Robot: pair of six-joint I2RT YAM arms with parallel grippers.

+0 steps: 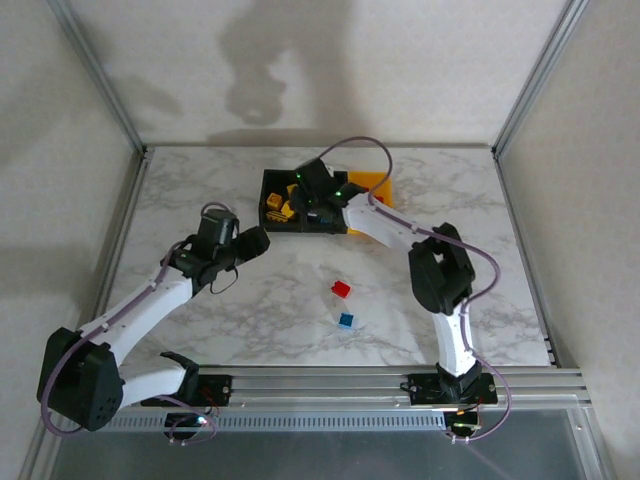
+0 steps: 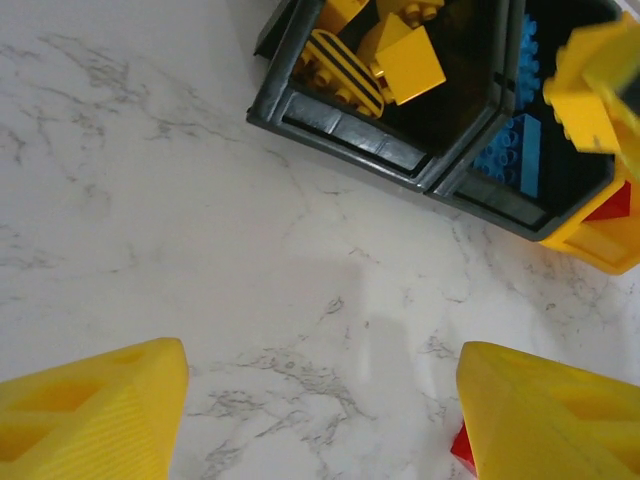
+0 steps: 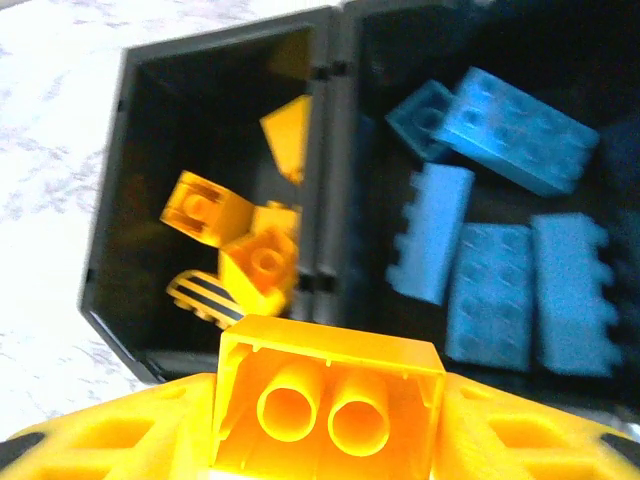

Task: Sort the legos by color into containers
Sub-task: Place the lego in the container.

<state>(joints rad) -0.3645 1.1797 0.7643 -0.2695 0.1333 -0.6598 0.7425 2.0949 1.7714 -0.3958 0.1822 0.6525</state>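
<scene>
My right gripper hangs over the joined containers, shut on a yellow-orange lego whose hollow underside faces the wrist camera. Below it, the left black bin holds several yellow legos, and the middle black bin holds several blue legos. The yellow-orange bin sits at the right end, with a red lego inside. A red lego and a blue lego lie loose on the table. My left gripper stands open and empty above the marble, left of the bins.
The marble table is fenced by metal frame posts at its back corners and a rail along the near edge. The loose red lego peeks out beside the left gripper's right finger.
</scene>
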